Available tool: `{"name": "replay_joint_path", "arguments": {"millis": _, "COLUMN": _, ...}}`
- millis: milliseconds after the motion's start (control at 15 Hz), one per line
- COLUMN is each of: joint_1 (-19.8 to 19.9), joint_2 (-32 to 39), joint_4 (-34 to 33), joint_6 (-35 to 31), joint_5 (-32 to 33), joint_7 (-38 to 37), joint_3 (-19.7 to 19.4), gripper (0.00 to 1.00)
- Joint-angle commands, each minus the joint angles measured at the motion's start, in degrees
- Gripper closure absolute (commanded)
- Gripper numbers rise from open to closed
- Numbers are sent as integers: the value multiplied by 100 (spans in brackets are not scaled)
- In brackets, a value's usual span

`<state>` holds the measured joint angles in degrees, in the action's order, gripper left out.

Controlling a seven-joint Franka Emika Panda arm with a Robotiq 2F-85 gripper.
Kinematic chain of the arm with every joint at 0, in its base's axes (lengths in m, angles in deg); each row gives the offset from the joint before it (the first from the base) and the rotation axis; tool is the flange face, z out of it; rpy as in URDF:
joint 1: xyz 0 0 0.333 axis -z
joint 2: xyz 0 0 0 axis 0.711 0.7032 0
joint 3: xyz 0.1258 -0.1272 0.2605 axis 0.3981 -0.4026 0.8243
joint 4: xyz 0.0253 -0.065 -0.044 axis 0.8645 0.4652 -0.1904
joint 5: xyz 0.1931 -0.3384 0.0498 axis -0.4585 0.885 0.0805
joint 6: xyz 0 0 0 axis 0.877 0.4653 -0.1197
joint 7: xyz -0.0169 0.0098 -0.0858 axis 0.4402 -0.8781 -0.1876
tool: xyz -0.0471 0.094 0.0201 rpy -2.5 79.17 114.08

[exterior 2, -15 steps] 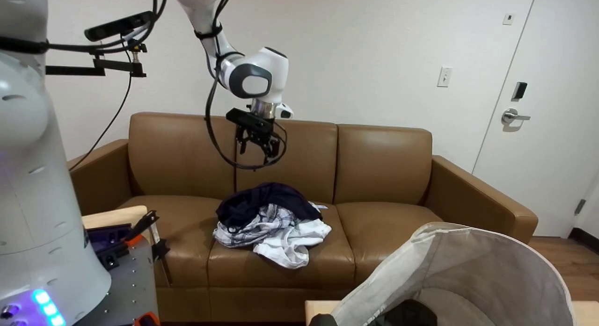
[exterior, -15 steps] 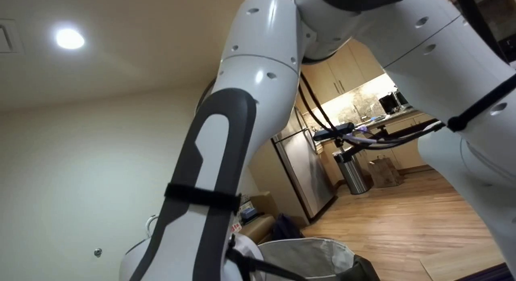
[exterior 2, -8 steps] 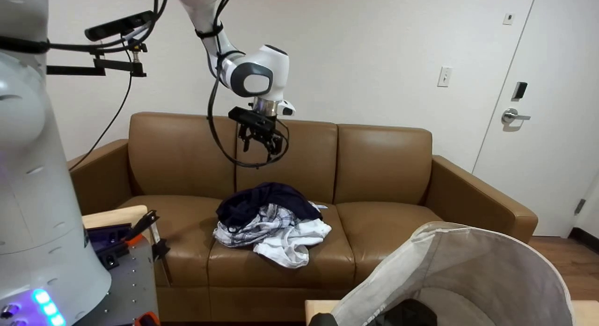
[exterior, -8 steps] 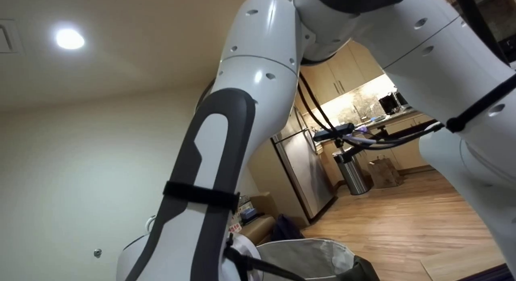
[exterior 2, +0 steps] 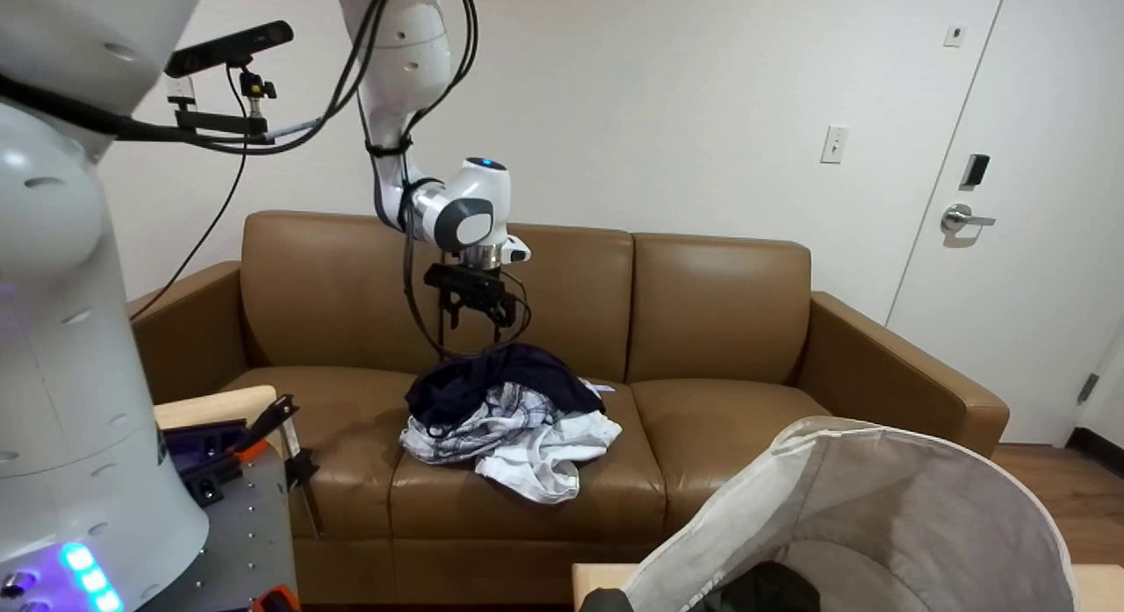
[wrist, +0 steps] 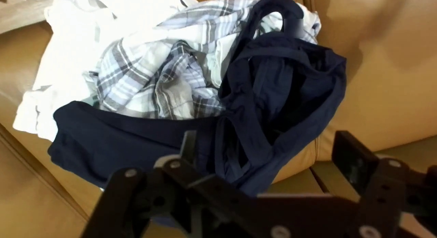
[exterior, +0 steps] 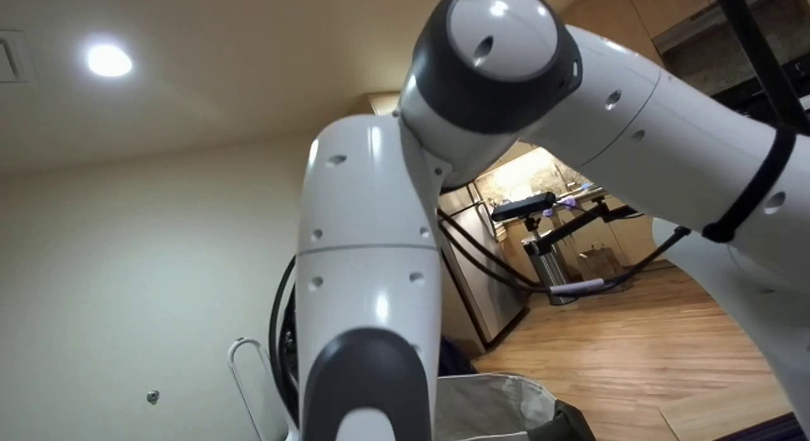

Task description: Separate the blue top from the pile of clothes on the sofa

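"Where does the arm (exterior: 370, 283) pass?"

"In an exterior view it crosses before the right end of the counter (exterior: 588, 194). A black camera (exterior: 524, 207) shows against the counter's left corner, and the fridge (exterior: 487, 302) shows just beside that corner."

"And the blue top (exterior 2: 514, 370)?"

"In an exterior view it lies on top of the pile of clothes (exterior 2: 518, 414), on the middle seat of the sofa (exterior 2: 720, 305), towards the seat's back edge. A plaid shirt (exterior 2: 487, 432) and a white garment (exterior 2: 549, 458) spread towards the front edge. The gripper (exterior 2: 477, 320) hangs above the blue top, pointing down. A hamper (exterior 2: 957, 507) stands before the sofa's right-hand corner."

"How are the fingers (wrist: 351, 163)?"

"Spread wide, in the wrist view. One shows against the blue top, the other against the brown sofa. A loop of the blue top lies over the plaid shirt, and the white garment lies beside that shirt."
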<state>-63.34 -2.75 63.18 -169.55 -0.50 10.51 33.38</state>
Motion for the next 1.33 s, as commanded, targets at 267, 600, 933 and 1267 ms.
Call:
{"name": "replay_joint_path", "arguments": {"millis": 267, "joint_1": -1390, "joint_2": 1884, "joint_4": -2253, "joint_6": -73, "joint_5": 2058, "joint_7": -830, "joint_3": -974, "gripper": 0}}
{"name": "replay_joint_path", "arguments": {"millis": 600, "joint_1": -1440, "joint_2": 2967, "joint_4": -3479, "joint_6": 58, "joint_5": 2381, "joint_7": -383, "joint_3": -640, "gripper": 0}}
{"name": "replay_joint_path", "arguments": {"millis": 933, "joint_1": -1698, "joint_2": 3703, "joint_4": -4082, "joint_6": 440, "joint_5": 2710, "joint_7": -179, "joint_3": -874, "gripper": 0}}
{"name": "replay_joint_path", "arguments": {"millis": 1267, "joint_1": -1801, "joint_2": 4165, "joint_4": -4620, "joint_6": 1254, "joint_5": 2977, "joint_7": -2, "joint_3": -975, "gripper": 26}}
